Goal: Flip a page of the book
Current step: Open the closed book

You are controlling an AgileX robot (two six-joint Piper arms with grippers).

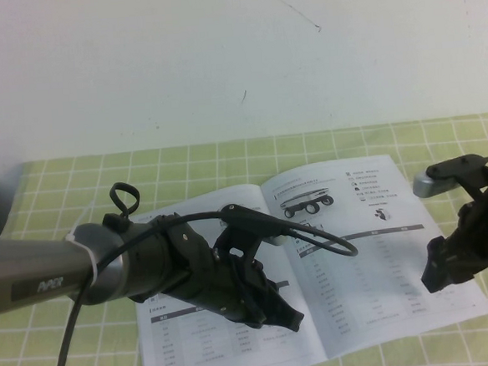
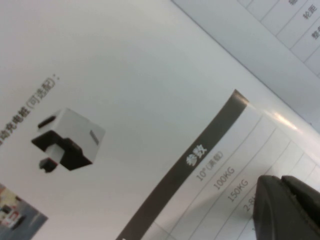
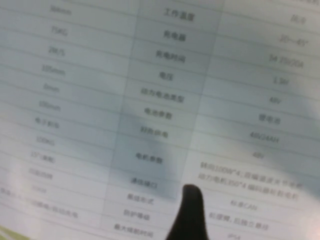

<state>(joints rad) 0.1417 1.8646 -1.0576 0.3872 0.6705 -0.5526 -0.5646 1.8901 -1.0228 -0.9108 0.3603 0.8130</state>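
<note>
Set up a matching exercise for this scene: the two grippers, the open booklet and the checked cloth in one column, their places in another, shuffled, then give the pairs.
Things:
1. black left gripper
2. black right gripper
3. open white printed booklet
4. green checked tablecloth

Places:
A. spread over the table under everything
B. over the booklet's left page
C. lying open and flat on the cloth
D. at the outer edge of the booklet's right page

Pairs: 1-B, 2-D, 3-C, 4-A
</note>
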